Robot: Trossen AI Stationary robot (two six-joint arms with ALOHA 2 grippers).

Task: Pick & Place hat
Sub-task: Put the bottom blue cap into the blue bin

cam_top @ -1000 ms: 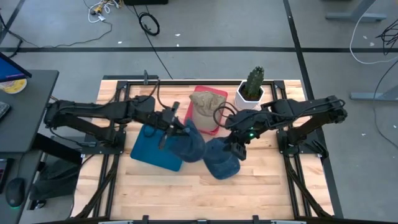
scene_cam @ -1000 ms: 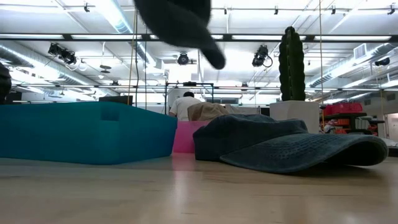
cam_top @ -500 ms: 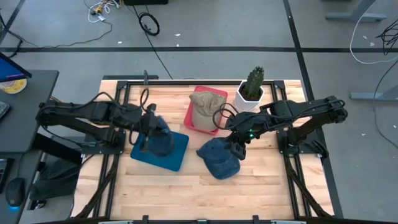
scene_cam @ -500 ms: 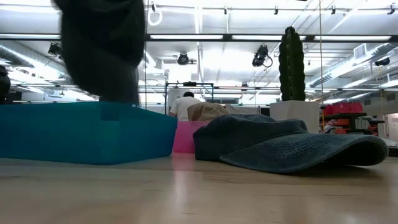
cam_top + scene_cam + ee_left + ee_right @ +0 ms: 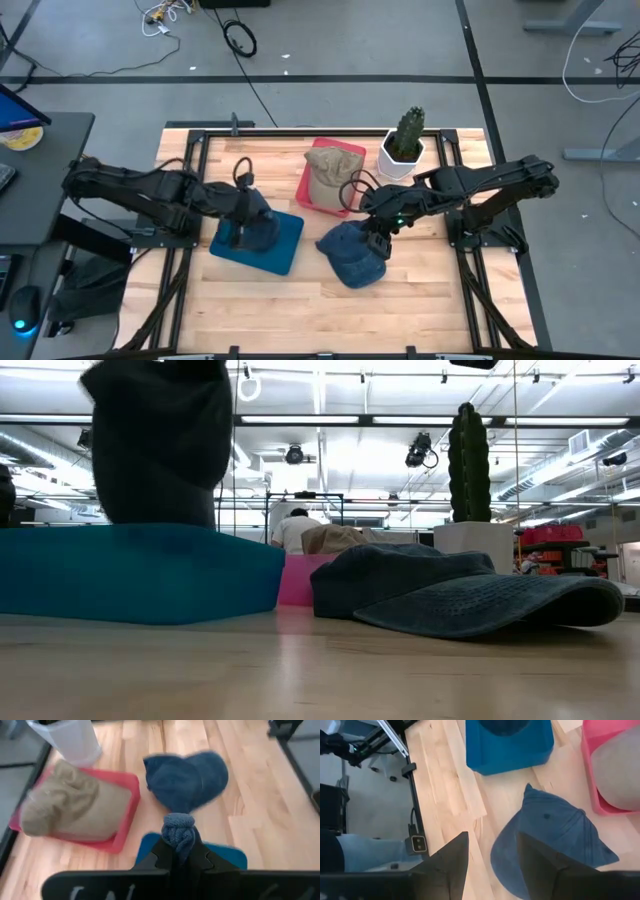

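My left gripper (image 5: 247, 212) is shut on a dark blue hat (image 5: 258, 233) that hangs bunched over the blue tray (image 5: 285, 250). In the low view the hat (image 5: 160, 440) reaches down to the tray's rim (image 5: 140, 535), which hides its lower end. A second blue hat (image 5: 350, 258) lies on its brim on the wood, right of the tray. My right gripper (image 5: 376, 240) hovers open well above that hat, touching nothing. A tan hat (image 5: 326, 172) rests in the red tray (image 5: 345, 152). My left gripper pinches a gathered bunch of the dark blue hat's cloth (image 5: 178, 831) between its two fingers (image 5: 162, 857). The fingers slant down from the table's left side. The hat hangs below them over the blue tray (image 5: 231, 856); whether it touches the tray I cannot tell.
A cactus in a white pot (image 5: 404, 143) stands at the back right, beside the red tray. Bare wood lies along the near side of the table (image 5: 300, 310). A black frame rail runs along the table's edges. A person stands in the room far behind.
My left gripper has swung toward the table's left edge and tipped downward, carrying the dark blue hat from beside the second hat to over the blue tray. The hat has dropped from spread out high up to hanging bunched at the tray's rim.
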